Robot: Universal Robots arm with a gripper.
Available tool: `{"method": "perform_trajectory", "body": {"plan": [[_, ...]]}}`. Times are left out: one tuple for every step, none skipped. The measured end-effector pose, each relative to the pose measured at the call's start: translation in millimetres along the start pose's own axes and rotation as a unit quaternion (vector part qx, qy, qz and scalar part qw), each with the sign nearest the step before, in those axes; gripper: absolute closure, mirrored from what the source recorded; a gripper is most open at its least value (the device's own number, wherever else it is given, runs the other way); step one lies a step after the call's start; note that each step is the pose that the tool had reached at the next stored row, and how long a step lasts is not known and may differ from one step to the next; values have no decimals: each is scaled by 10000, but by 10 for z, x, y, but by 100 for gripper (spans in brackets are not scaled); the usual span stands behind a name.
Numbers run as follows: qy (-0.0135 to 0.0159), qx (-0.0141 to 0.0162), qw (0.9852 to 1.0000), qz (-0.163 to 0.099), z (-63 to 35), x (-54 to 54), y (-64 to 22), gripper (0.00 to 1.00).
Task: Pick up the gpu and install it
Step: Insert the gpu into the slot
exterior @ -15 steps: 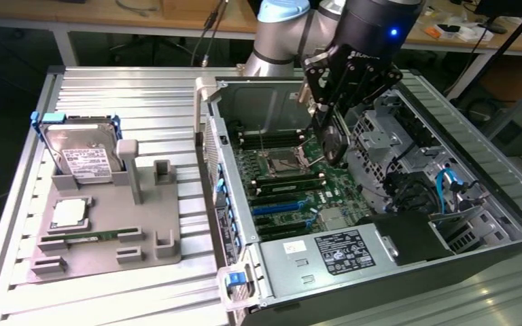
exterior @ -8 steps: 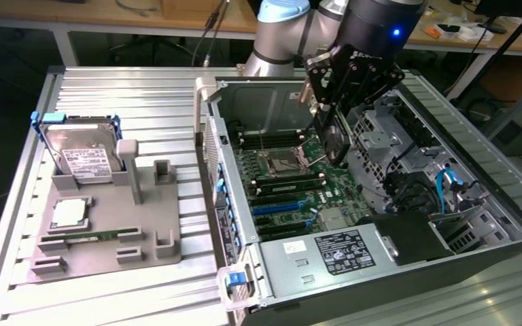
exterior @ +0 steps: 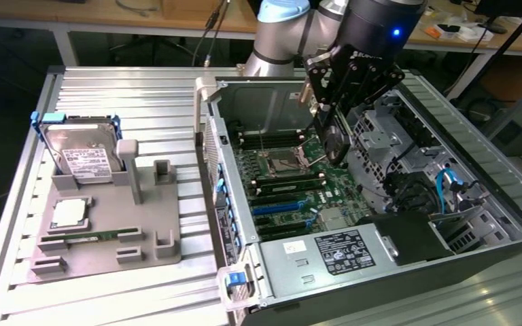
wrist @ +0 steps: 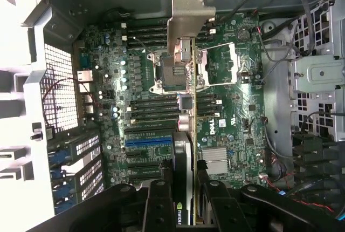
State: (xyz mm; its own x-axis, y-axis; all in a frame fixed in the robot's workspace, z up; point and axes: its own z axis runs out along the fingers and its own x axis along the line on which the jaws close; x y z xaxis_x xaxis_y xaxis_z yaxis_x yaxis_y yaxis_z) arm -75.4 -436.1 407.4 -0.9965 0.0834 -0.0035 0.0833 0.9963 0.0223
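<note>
Gpu (exterior: 336,142): we count one, plus one hard drive (exterior: 84,155) on the grey holder (exterior: 107,252) and one open computer case (exterior: 501,227). We see it upright between the claw's (exterior: 332,128) fingers, over the motherboard (exterior: 288,185), and the claw is partly closed, clamping it.

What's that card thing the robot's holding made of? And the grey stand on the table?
The gpu: dark matte body, probably plastic over circuit board; its bracket looks like bare silvery metal, bent and glinting. The grey stand: dull, even grey, likely plastic.
</note>
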Motion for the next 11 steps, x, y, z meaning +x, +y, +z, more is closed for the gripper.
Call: {"method": "perform_trajectory", "body": {"plan": [[0,0,10000,0,0,0,0,73],[0,0,10000,0,0,0,0,73],[0,0,10000,-4,0,0,0,73],[0,0,10000,-12,0,0,0,73],[1,0,10000,-34,0,0,0,73],[1,-1,10000,-72,0,0,0,73],[3,0,9999,-120,0,0,1,73],[4,0,9999,-169,0,0,3,73],[5,0,9998,-219,0,-1,5,73],[6,-1,9997,-262,0,0,6,73],[7,-2,9995,-327,1,1,6,73]]}}
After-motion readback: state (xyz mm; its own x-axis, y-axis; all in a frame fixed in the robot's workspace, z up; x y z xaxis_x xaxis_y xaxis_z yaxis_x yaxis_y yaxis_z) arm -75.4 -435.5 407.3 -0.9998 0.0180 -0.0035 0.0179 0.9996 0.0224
